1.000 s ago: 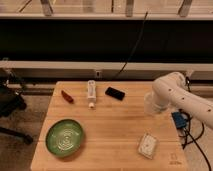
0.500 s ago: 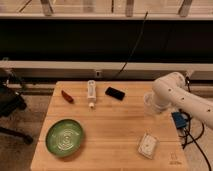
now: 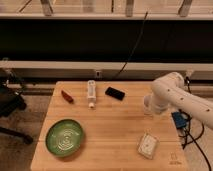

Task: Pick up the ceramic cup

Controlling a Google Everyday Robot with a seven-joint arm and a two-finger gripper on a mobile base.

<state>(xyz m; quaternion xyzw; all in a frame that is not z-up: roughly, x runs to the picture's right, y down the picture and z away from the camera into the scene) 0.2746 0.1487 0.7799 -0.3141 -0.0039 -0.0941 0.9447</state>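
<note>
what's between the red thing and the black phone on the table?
A white bottle lies between the red object and the black phone, seen in the camera view. The gripper is further right, over the table's right side.

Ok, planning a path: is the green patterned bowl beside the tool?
No, the green patterned bowl sits front left; the tool hangs over the wooden table's right side.

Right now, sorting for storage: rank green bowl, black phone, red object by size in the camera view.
Largest to smallest: green bowl, black phone, red object. The hand hangs over the table's right side.
</note>
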